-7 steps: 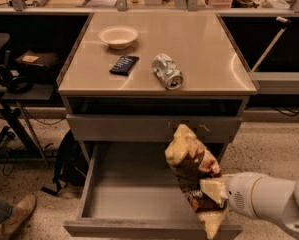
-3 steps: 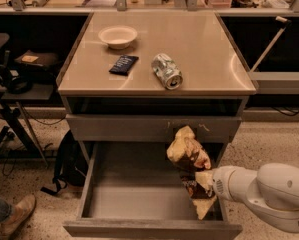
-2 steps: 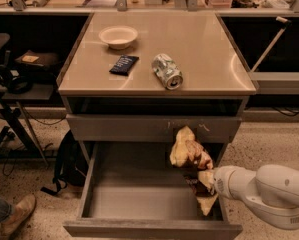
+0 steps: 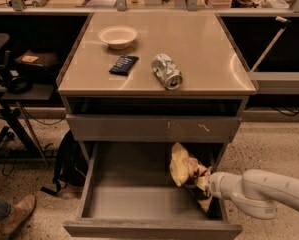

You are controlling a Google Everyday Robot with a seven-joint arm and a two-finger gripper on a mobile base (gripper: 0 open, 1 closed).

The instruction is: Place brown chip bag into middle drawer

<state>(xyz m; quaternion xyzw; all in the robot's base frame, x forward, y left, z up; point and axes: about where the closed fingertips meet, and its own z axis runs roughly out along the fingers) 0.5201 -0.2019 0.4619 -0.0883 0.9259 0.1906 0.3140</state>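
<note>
Jaws appear closed on the lower right end of the brown chip bag (image 4: 184, 168), though the foil hides most of them, so the grip is judged from the way the bag stands up off the gripper (image 4: 205, 185) instead of lying flat. That gripper sits low at the right side of the open middle drawer (image 4: 134, 205), at the end of the white arm (image 4: 261, 191) that reaches in from the right. The bag leans up and to the left from it, inside the drawer's right half, with its top close under the scratched drawer front (image 4: 154, 128) above. I cannot tell whether the bag's bottom edge touches the drawer floor. The bag looks light, soft and crinkly. It will likely fold and sag around any pinch point, and smooth foil can slip, so a hold across a gathered, crumpled section near one end seems safer than one on a flat face. Its contents are brittle, so a hard squeeze would likely crush them. Once let go it should flop onto the bare floor with little bounce. On the cabinet top (image 4: 209, 54), well apart from all this, lie a tipped drink can (image 4: 166, 71), a small dark-blue packet (image 4: 123, 64) and a pale bowl (image 4: 118, 36).
</note>
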